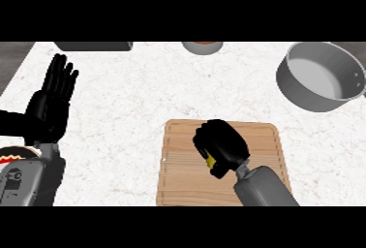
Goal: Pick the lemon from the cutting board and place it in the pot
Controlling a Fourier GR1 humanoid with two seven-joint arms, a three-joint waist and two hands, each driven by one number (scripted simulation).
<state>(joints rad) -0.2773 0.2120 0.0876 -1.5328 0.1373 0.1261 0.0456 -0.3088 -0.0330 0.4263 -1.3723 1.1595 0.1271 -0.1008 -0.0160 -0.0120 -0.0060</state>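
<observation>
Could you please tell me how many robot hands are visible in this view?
2: the left hand rests open at the left edge; the right hand curls over the lemon on the cutting board.

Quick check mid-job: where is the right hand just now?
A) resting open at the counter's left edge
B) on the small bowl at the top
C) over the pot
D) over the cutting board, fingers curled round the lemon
D: the right hand sits over the cutting board, its fingers curled round the lemon, of which only a yellow sliver shows.

Cutting board point(178, 184) front centre — pot point(322, 77) behind, right — lemon point(212, 162) on board.
</observation>
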